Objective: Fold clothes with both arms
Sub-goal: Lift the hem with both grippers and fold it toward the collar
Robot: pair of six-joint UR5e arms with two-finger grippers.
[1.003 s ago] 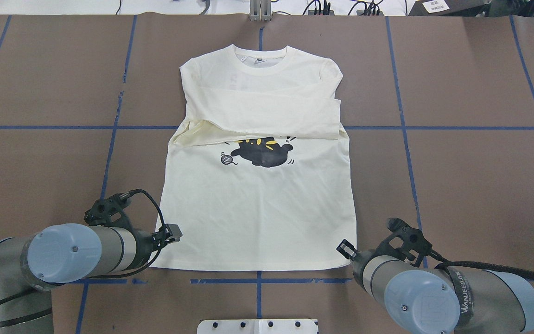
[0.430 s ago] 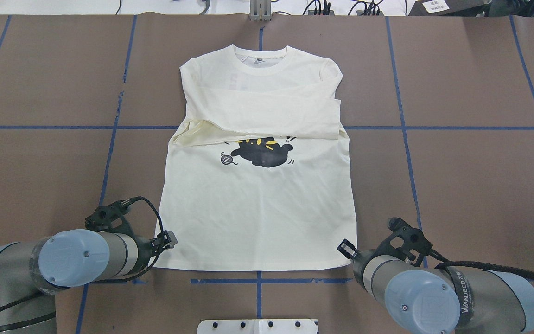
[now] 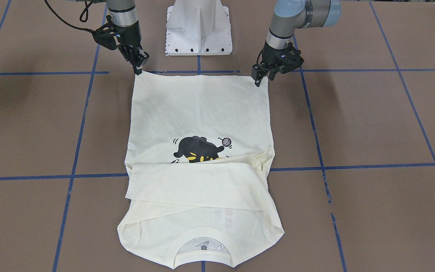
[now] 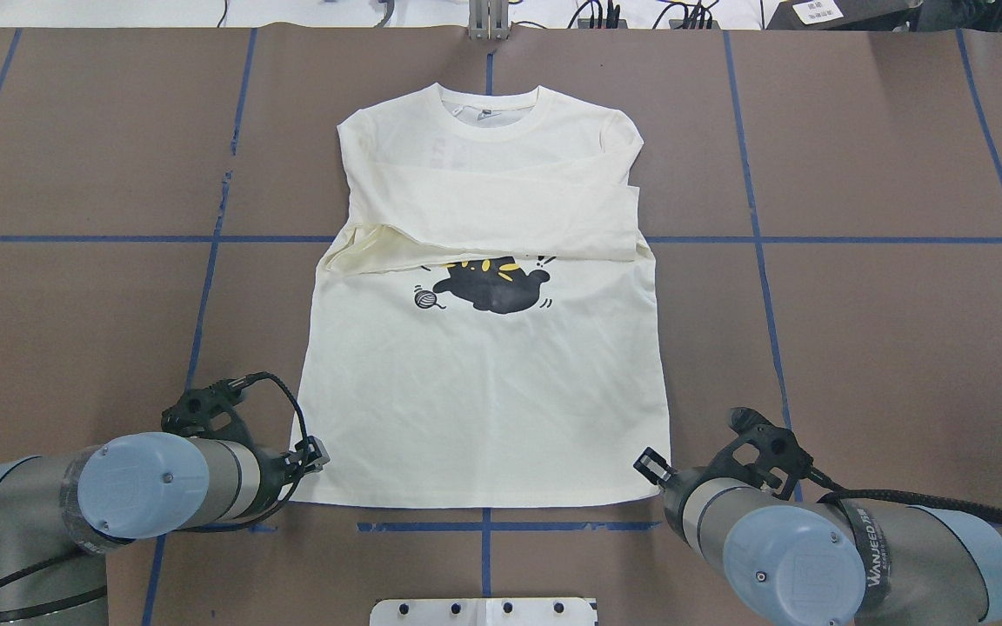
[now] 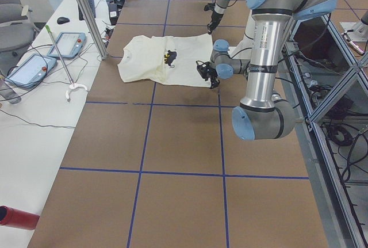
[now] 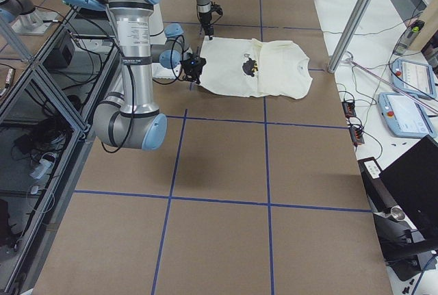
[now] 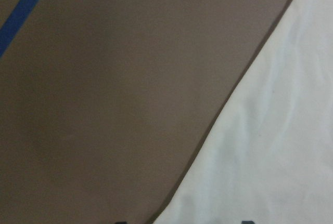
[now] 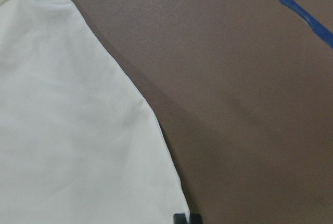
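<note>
T-shirt (image 4: 484,400), cream w/ black cat print (image 4: 492,287), flat at centre of surface (image 4: 884,330), sleeves folded across chest, collar away from robot. L hand (image 3: 257,79) at hem's left corner, tips apart. R hand (image 3: 139,68) at right corner, tips closed together; grip on cloth unclear.

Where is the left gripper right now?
In the overhead view it is at lower left: the left gripper sits at the near-left hem corner of the T-shirt, just above the blue tape line.
</note>
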